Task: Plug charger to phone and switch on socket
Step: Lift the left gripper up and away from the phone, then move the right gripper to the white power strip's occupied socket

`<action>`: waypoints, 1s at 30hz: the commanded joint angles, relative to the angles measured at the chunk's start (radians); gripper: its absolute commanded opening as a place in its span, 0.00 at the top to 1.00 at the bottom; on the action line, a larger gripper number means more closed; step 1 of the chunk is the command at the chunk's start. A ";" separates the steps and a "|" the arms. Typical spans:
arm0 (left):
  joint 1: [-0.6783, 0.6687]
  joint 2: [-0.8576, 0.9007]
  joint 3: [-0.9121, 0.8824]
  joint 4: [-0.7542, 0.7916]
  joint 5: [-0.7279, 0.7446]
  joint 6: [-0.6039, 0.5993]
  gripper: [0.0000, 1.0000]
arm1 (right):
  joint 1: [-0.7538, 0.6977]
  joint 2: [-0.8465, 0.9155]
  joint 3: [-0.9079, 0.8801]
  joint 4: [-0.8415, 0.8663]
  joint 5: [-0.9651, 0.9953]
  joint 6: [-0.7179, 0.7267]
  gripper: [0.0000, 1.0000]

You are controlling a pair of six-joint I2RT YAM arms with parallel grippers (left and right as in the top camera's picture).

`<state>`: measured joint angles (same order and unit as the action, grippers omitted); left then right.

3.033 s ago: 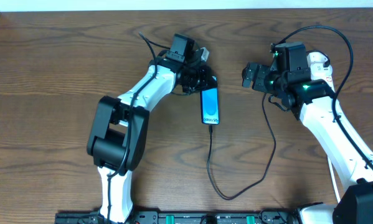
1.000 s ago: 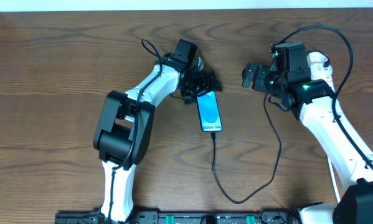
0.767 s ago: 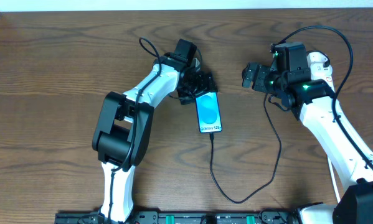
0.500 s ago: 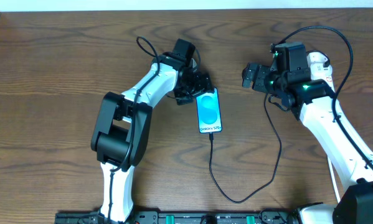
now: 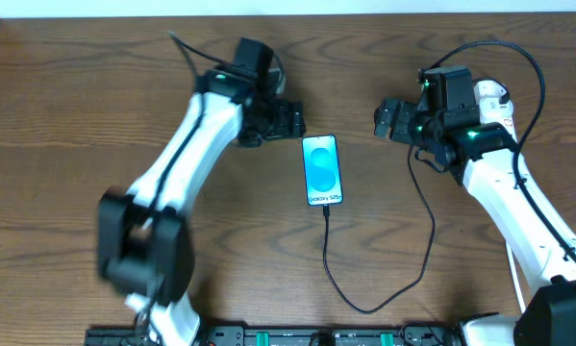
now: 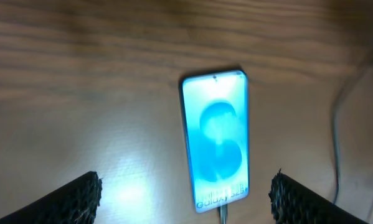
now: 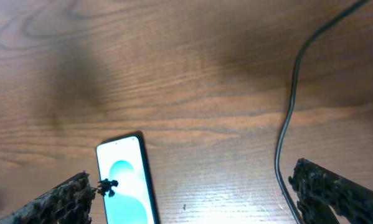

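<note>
The phone (image 5: 323,170) lies flat on the wooden table with its blue screen up. The charger (image 5: 327,240), a thin black cable, is plugged into the phone's lower end. It loops toward the front edge, then runs back up under the right arm. My left gripper (image 5: 289,123) hangs open up and left of the phone, touching nothing. In the left wrist view the phone (image 6: 214,140) lies between the wide-apart fingertips (image 6: 74,199). My right gripper (image 5: 384,117) is open and empty to the phone's right. Its view shows the phone (image 7: 125,180) and the charger (image 7: 289,124). The socket is mostly hidden; a white piece (image 5: 495,96) behind the right wrist may be it.
The right arm (image 5: 518,211) slants across the right side of the table. A black cable (image 5: 518,53) arcs above the right wrist. The table's far edge (image 5: 288,12) runs along the top.
My left gripper has let go of the phone and pulled back up and to the left. The phone now lies straight and still. The right arm has not moved.
</note>
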<state>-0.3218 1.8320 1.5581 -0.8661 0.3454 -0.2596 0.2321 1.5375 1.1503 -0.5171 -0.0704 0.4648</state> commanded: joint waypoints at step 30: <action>-0.001 -0.362 0.003 -0.072 -0.137 0.095 0.13 | -0.282 -0.014 0.309 -0.326 -0.269 -0.306 0.01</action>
<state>-0.3233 1.4788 1.5585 -0.9356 0.2253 -0.1818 0.0174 1.5379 1.3724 -0.7971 -0.2405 0.2939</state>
